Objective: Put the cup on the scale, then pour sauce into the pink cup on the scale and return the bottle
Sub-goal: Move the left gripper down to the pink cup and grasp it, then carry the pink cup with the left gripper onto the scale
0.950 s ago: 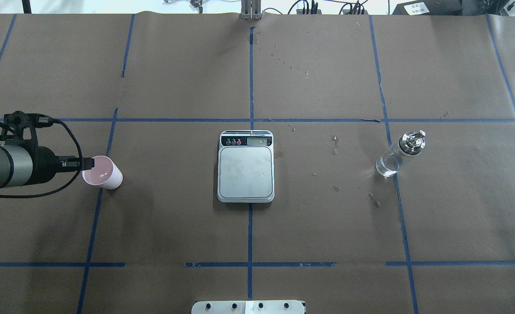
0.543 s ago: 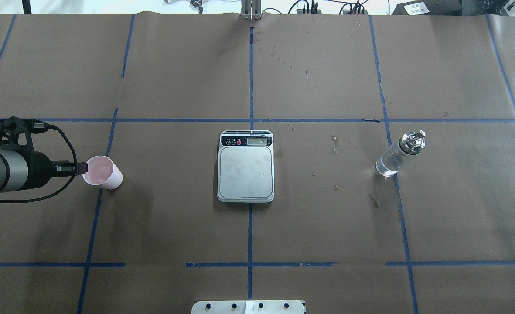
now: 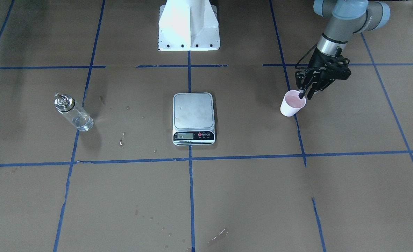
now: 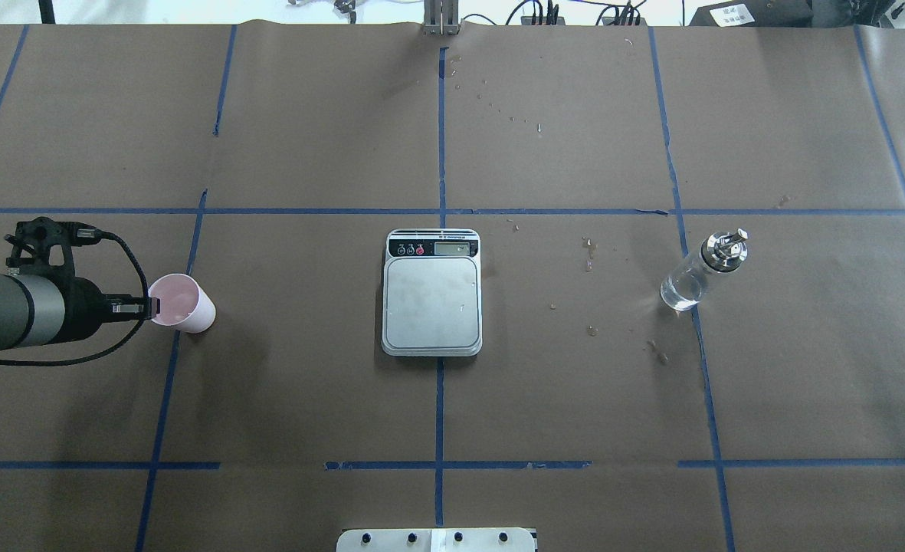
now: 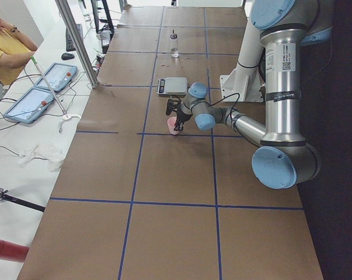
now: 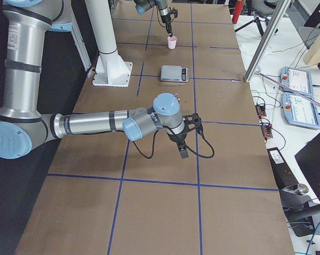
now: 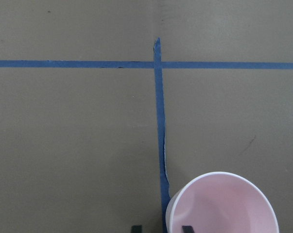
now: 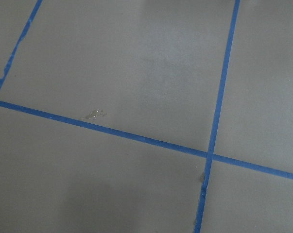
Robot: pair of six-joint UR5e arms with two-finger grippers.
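Well off the scale's [image 4: 431,299] left, the left gripper [image 4: 153,308] jaws straddle the cup [image 4: 184,307] rim, unclenched; the right gripper [image 6: 182,153] jaws' state cannot be told; the display [image 4: 446,248] is illegible.

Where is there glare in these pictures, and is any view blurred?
Front-facing view: glare bleaches the robot base. Overhead view: the bottle glints. Right wrist view: slightly soft, a pale sheen on the paper. Left wrist view: the cup is evenly lit.

One camera looks down from behind the robot [image 3: 189,28], another faces it from across the brown paper-covered table [image 4: 575,399]; both share the flat square steel scale [image 4: 431,300] at centre. Two side cameras look along the table from its ends. Wrist cameras look down, very near.
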